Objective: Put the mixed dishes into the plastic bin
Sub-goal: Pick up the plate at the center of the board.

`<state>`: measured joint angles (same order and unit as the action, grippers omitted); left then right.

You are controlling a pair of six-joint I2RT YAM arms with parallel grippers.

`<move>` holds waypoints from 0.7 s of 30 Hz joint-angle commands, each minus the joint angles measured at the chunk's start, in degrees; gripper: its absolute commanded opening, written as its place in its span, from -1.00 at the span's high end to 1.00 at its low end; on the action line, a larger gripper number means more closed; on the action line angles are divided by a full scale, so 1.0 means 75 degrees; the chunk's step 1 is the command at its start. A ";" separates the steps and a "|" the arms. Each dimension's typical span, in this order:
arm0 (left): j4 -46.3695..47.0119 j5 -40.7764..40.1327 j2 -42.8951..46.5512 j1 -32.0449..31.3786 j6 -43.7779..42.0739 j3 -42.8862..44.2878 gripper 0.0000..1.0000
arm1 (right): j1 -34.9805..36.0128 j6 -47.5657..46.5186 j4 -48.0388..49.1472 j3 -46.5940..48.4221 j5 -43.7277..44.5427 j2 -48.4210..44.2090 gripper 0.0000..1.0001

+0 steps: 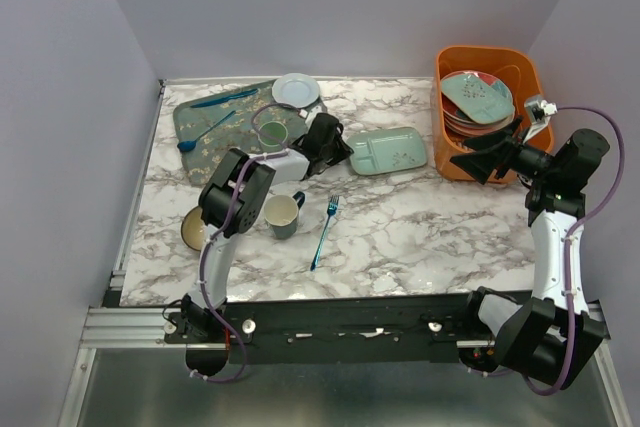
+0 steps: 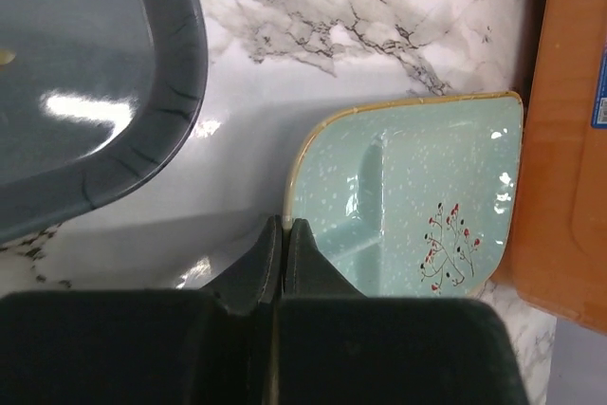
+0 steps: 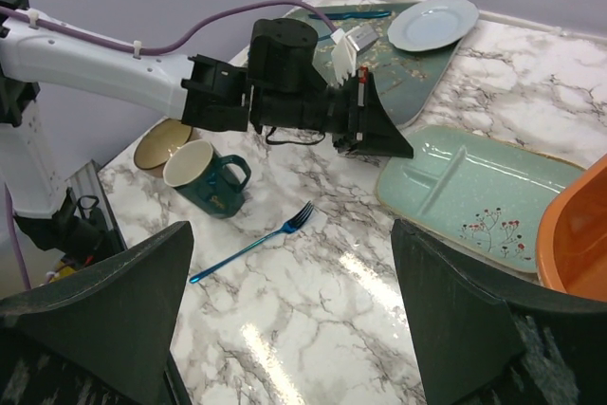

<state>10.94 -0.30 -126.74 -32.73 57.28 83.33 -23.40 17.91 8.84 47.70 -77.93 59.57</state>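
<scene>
Resting flat on the veined marble counter (image 1: 420, 227), the glossy, speckled pale-green rectangular divided dish (image 2: 417, 187) lies just beside the smooth orange plastic bin (image 1: 486, 51). The left gripper (image 2: 283, 232) has its jaws closed on the dish's rim; the right gripper (image 3: 292, 230) has its jaws spread wide, holding nothing.

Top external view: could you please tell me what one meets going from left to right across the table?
Tan bowl → dark mug → blue fork → pale-green divided dish → orange bin.

Floral tray (image 1: 225, 150), blue fork (image 1: 324, 232), marble table (image 1: 420, 237)
</scene>
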 commanded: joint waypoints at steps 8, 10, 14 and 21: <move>0.0417 0.0039 0.1792 0.0110 -0.0722 -0.1172 1.00 | -0.0115 -0.0044 -0.0112 -0.0067 -0.0238 0.0026 -0.86; 0.0428 0.0225 0.2167 0.0110 -0.0816 -0.1394 1.00 | -0.0115 -0.0056 -0.0112 -0.0067 -0.0226 0.0049 -0.86; 0.0428 0.0297 0.2776 0.0110 -0.1073 -0.1829 1.00 | -0.0115 -0.0080 -0.0136 -0.0067 -0.0203 0.0120 -0.86; 0.0615 0.0531 0.3994 0.0110 -0.1192 -0.2801 1.00 | -0.0115 -0.0138 -0.0159 -0.0102 -0.0144 0.0143 -0.86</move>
<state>9.06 0.40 -104.86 -32.08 48.07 64.79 -23.75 17.89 8.64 47.70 -78.30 60.40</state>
